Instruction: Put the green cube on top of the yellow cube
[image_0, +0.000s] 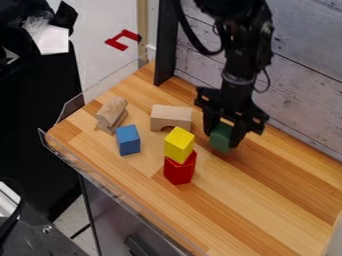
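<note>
Wood-strip table (267, 207). On it, nearest the gripper (222, 139): arch (167, 116), red block (179, 172). Farther from it: blue cube (128, 140). Farthest: a plain wooden piece (111, 114).

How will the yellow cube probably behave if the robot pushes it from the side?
The yellow cube would probably slide or tip off rather than roll, since its faces are flat. It may fall easily, as it sits up on the red block with nothing around it to hold it. Its crisp edges suggest it is stiff, so it likely would not squash.
</note>
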